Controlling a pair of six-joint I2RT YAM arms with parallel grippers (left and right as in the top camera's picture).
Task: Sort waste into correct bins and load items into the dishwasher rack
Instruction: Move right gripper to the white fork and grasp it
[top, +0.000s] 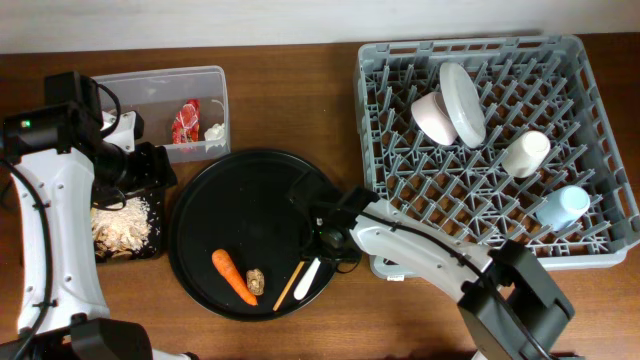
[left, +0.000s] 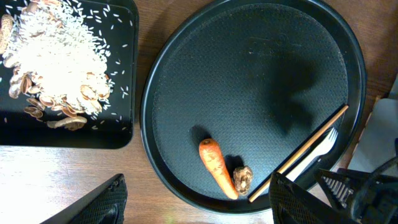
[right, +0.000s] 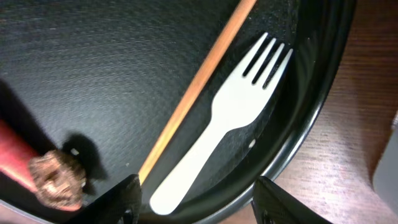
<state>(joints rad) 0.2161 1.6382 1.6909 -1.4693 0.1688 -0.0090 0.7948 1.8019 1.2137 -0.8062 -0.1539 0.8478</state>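
An orange carrot (top: 233, 275) (left: 216, 165), a small brown lump (top: 255, 281) (left: 242, 178) (right: 57, 179), a thin wooden chopstick (top: 288, 285) (right: 196, 90) and a white plastic fork (top: 307, 278) (right: 227, 118) lie on the round black tray (top: 240, 200). My right gripper (top: 322, 238) (right: 199, 205) stands open low over the tray's right edge, its fingers either side of the fork's handle end without touching it. My left gripper (top: 150, 170) (left: 199, 208) hangs open and empty between the shallow black bin (top: 155, 245) and the round tray. The grey rack (top: 600, 120) holds a plate (top: 462, 102), a bowl (top: 433, 115) and two cups.
The clear tub (top: 150, 95) at the back left holds a red wrapper (top: 186, 120) and a white wad (top: 215, 131). Beige scraps (top: 120, 222) (left: 56, 62) fill the black bin. A white cup (top: 526, 153) and a pale-blue cup (top: 562, 206) lie in the rack's right half.
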